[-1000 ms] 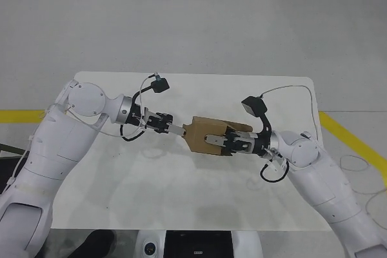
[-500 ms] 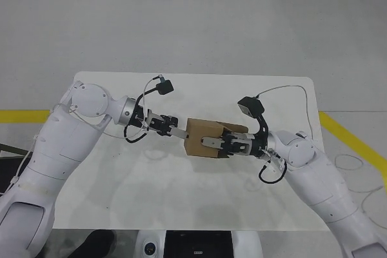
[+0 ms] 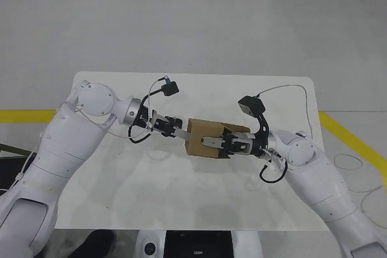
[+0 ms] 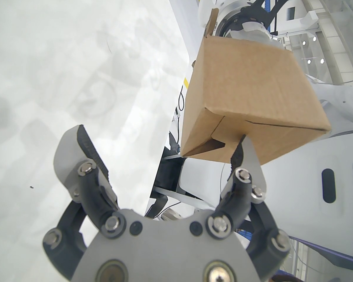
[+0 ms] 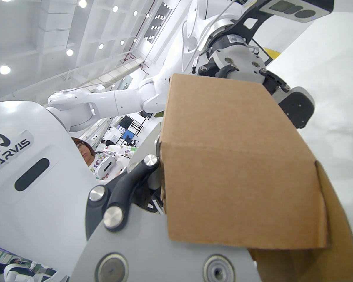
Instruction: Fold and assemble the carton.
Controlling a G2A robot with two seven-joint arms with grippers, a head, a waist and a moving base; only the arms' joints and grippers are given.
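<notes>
Grasping the carton (image 3: 201, 129) in our right end effector (image 3: 214, 140), we fear the released left end effector (image 4: 161, 136), fingertip (image 4: 247, 154) touching its end, could shove it askew

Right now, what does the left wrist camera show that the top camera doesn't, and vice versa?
Left wrist view: the carton's folded end close up, a gap between its flaps, and the open left pincer's fingertip touching that end. Top view: the right pincer clamped on the carton's far side, one finger across its top. Both: the brown carton over the white table and the left pincer at its end.
</notes>
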